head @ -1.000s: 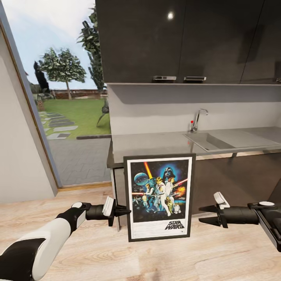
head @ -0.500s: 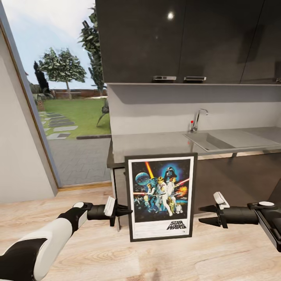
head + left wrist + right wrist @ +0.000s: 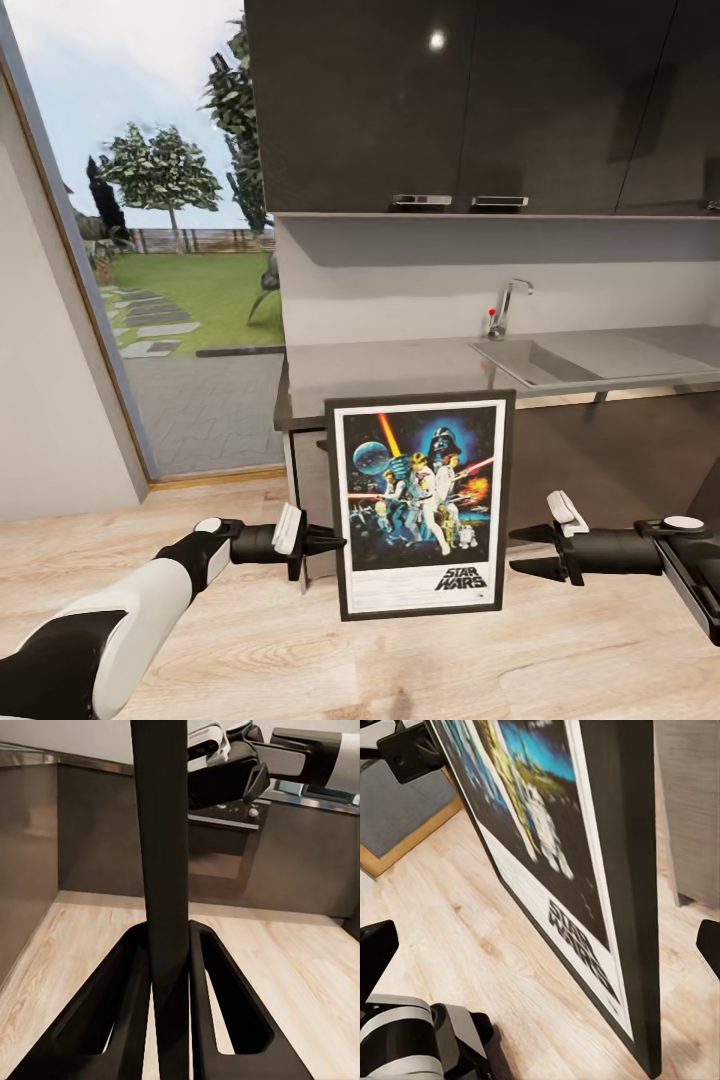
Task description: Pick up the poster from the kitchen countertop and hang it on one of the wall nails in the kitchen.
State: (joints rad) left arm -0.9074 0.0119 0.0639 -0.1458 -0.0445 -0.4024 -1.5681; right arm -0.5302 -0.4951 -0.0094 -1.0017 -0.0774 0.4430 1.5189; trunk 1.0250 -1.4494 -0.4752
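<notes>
Poster (image 3: pixel 420 505) upright, resting on the wood floor (image 3: pixel 300 650) in front of the countertop (image 3: pixel 400 365). Left gripper (image 3: pixel 335 544) clamped on its left frame edge (the wrist view shows fingers (image 3: pixel 131 1020) pinching the black edge). Right gripper (image 3: pixel 525 550) spread wide, just beside the poster's right edge, not touching.

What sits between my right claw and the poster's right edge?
Nothing visible does. The right claw is open and level with the lower right edge of the poster, with only bare wooden floor behind the gap. The left claw is already shut on the poster's left edge.
</notes>
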